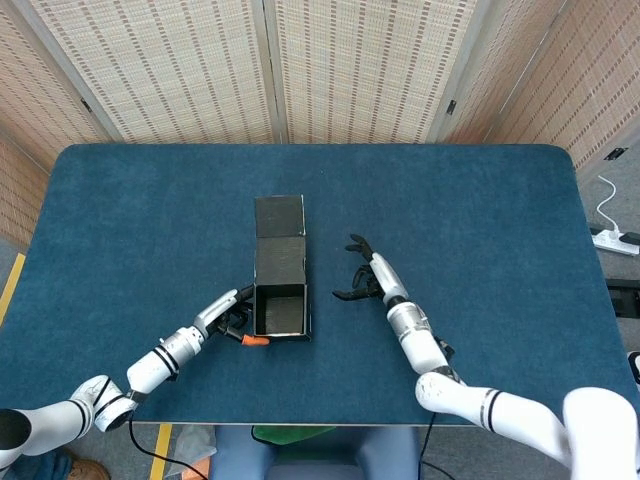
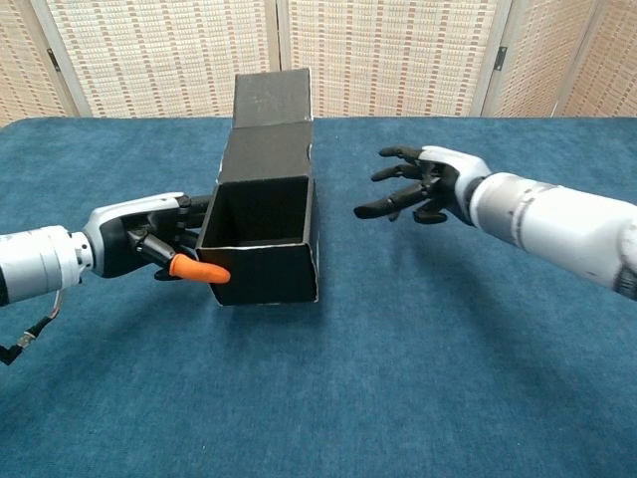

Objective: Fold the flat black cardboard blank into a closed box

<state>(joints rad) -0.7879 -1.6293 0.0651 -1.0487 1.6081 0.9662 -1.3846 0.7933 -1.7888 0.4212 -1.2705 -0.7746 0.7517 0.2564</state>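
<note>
Black cardboard box (image 1: 279,297) erected at mid-table, top open, lid flap (image 1: 279,216) standing unfolded at far end. Left hand (image 2: 149,242) grips left wall beside near end. Right hand (image 2: 418,186) released, fingers spread, near box's right side, not touching. Step in hand: closing. Next likely: steady box, fold lid flap over opening.

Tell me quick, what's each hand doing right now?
Left hand: gripping the left wall of the black box near its front.
Right hand: open, fingers spread, holding nothing, apart from the box.
</note>
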